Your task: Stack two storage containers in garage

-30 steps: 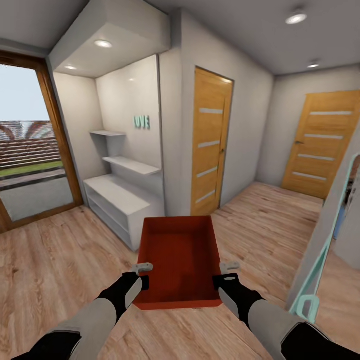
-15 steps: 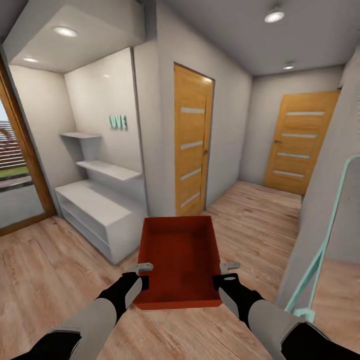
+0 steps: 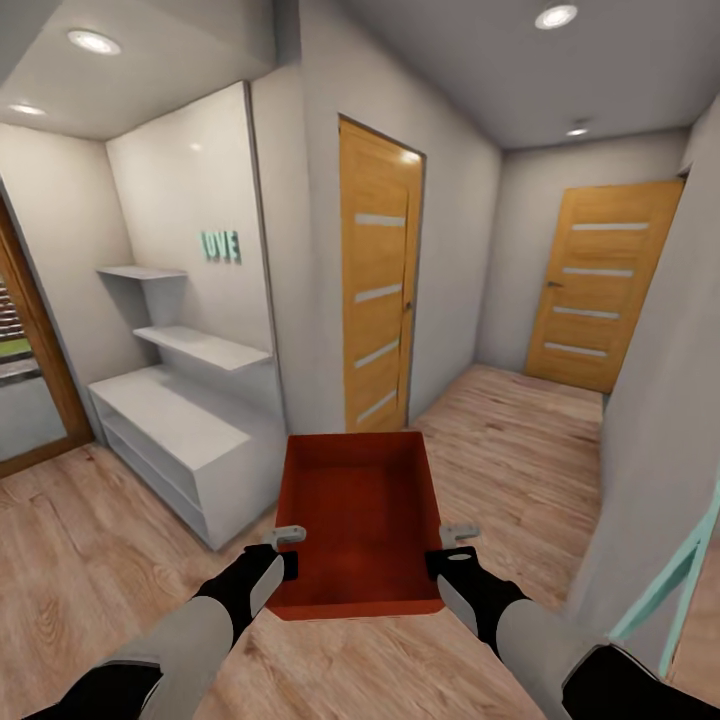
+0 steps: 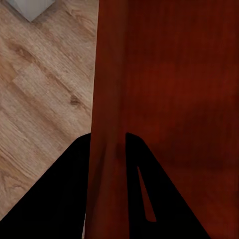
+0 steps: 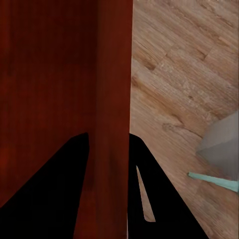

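The storage container [image 3: 365, 520] looked matt, perhaps plastic; the plank floor [image 3: 520, 450] and doors [image 3: 377, 300] showed smooth wood grain.

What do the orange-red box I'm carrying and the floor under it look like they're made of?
The orange-red rectangular box looks like smooth matte plastic, possibly lacquered board: thin walls, even colour, no grain. The light plank floor reads as wood or wood-look laminate, with grain, knots and seams visible in the wrist views.
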You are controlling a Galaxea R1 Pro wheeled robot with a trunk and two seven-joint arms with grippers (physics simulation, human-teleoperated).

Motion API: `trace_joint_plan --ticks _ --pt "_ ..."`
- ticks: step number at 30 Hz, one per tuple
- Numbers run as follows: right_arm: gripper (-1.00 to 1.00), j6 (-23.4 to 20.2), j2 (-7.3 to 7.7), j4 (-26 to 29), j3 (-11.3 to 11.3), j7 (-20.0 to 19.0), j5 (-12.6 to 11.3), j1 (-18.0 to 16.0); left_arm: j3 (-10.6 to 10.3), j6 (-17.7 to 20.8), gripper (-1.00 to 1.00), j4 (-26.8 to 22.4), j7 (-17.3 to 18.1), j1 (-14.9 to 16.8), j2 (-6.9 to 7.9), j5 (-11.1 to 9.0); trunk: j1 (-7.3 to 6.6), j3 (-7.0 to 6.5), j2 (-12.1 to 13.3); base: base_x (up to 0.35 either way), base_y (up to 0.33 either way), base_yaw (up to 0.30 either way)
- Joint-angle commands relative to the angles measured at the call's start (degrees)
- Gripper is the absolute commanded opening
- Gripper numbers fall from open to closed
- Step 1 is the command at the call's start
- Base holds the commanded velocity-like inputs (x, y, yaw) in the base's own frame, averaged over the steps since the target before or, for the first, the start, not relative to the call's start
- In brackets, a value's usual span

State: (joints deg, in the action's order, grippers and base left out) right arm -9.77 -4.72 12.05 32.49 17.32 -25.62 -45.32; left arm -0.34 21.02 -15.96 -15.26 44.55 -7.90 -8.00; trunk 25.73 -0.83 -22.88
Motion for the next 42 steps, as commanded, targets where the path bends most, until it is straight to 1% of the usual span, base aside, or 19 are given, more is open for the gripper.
trace_joint_plan --ticks 1,10,33,42 --pt "-1.0 -0.42 0.06 -0.09 0.64 0.52 -0.93 0.0 -0.1 0.07 -1.0 -0.3 -1.09 0.01 0.52 2.03 0.05 0.02 -0.04 0.322 0.0 0.0" --pt "-1.0 -0.42 0.01 -0.09 0.64 0.52 -0.93 0.0 -0.1 0.07 -1.0 -0.3 -1.09 0.01 0.53 2.03 0.05 0.02 -0.04 0.322 0.0 -0.018" --pt "-1.0 -0.42 0.06 -0.09 0.64 0.52 -0.93 -0.01 -0.1 0.07 -1.0 -0.3 -1.1 0.01 0.52 2.03 0.05 0.02 -0.04 0.322 0.0 -0.227" --pt "-1.0 -0.42 0.06 -0.09 0.64 0.52 -0.93 -0.01 -0.1 0.07 -1.0 -0.3 -1.09 0.01 0.52 2.03 0.05 0.02 -0.04 0.322 0.0 -0.034"
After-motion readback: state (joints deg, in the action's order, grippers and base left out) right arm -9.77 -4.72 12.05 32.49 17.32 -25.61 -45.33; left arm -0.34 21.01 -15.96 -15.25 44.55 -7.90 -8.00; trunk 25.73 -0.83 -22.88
